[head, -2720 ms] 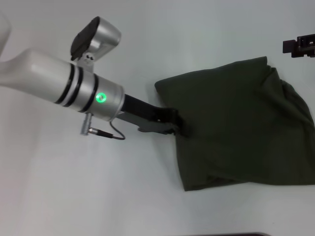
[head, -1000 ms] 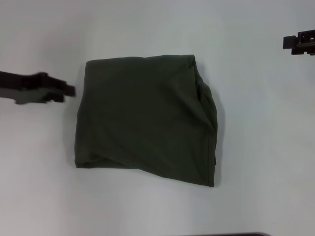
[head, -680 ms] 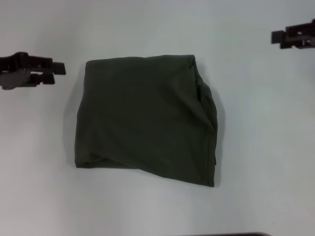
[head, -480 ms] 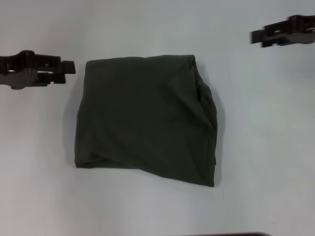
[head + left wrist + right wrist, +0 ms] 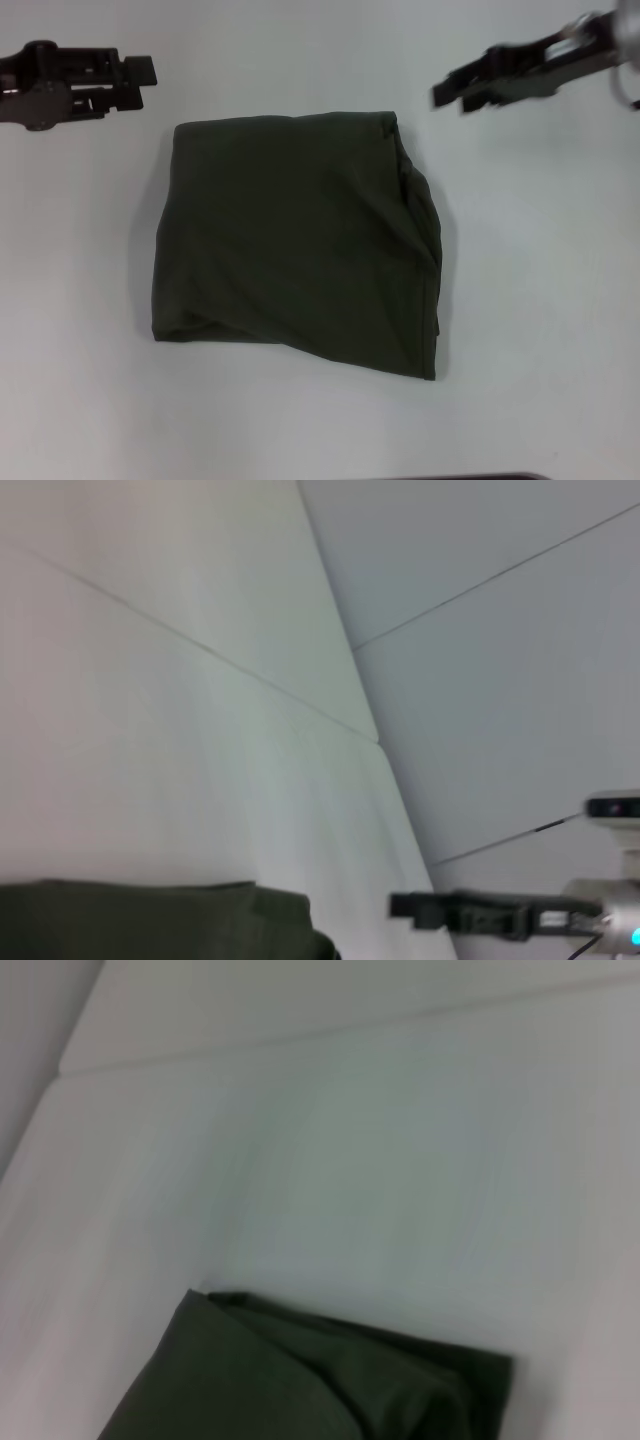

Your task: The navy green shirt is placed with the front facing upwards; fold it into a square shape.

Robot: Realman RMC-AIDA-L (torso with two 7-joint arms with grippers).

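The left end effector (image 5: 140, 80), which 2.7 s ago reached into the shirt's left edge at mid-table, has let go and pulled back toward the table's far left corner. The navy green shirt (image 5: 300, 240), then lying loose toward the right edge, has been folded over into a rough square nearer the table's middle. The right end effector (image 5: 450, 92) has swung in from the far right corner toward the shirt's far right corner.

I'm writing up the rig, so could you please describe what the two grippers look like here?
The left gripper is black and blocky, with flat, squared-off fingers. The right gripper is black too, long and slim, with a silver-grey metal part showing behind it at the picture's edge. No markings are readable.
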